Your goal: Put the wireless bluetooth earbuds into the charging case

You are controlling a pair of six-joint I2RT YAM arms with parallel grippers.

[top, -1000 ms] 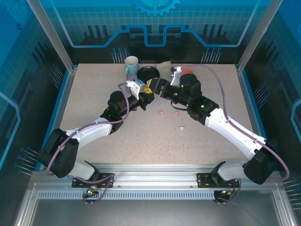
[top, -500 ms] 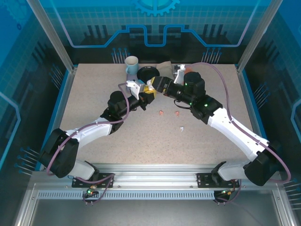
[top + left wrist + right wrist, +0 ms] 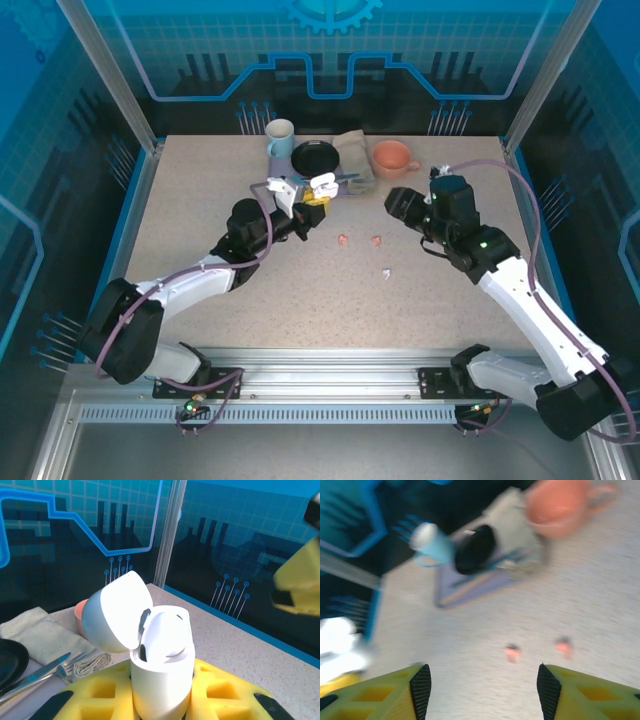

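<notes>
From my right wrist everything smears. The two pink earbuds (image 3: 512,652) are soft blobs at lower centre, the orange mug (image 3: 560,505) is cut off by the top edge, and the charging case (image 3: 337,640) is a white blur at the left edge. From my left wrist, the case's base sits in plain view between the pads (image 3: 227,690) of my left gripper (image 3: 162,700), and its lid (image 3: 115,612) covers most of the mug. From above, the white earbud (image 3: 387,272) is small but visible.

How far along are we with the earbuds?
Done: the case is open, lid tipped back, clamped in the left end effector. In hand: nothing; the right end effector hangs open and empty over the table. Left: two pink earbuds and one white earbud lie loose on it. Whether any bud already sits in the case, I cannot tell.
</notes>
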